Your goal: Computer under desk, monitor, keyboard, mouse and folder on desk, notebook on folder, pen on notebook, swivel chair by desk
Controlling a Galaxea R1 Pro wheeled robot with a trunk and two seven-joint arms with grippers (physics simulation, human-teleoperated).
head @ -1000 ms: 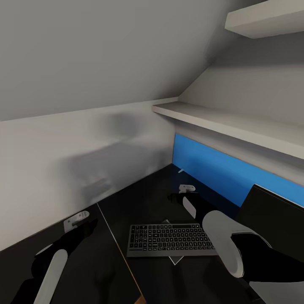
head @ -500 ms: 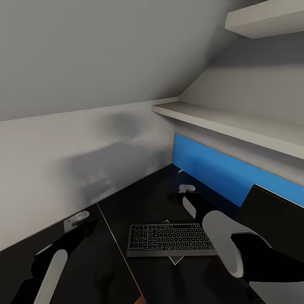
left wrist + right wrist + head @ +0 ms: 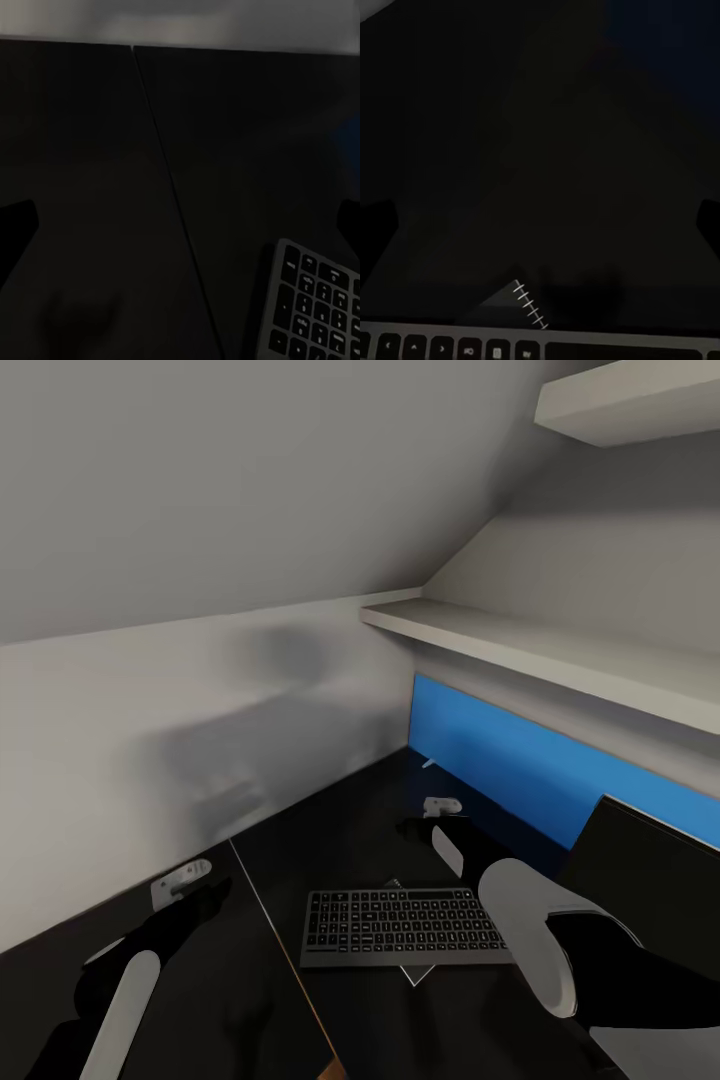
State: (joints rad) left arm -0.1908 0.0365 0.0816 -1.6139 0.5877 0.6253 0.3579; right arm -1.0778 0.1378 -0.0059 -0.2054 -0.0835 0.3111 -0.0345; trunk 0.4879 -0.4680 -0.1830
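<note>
The keyboard [image 3: 405, 927] lies flat on the table [image 3: 350, 830], long axis across your view, just nearer you than the right claw [image 3: 432, 822]. The left claw [image 3: 182, 882] sits farther left. Both claws' spread cannot be judged.

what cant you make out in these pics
- Monitor: cut off by the head view's right edge, stand hidden.
- Flat item under the keyboard: just corners poke out, one spiral-bound; its identity is unclear.
- Both grippers' jaws: wrist views too dark, only edge slivers.
</note>
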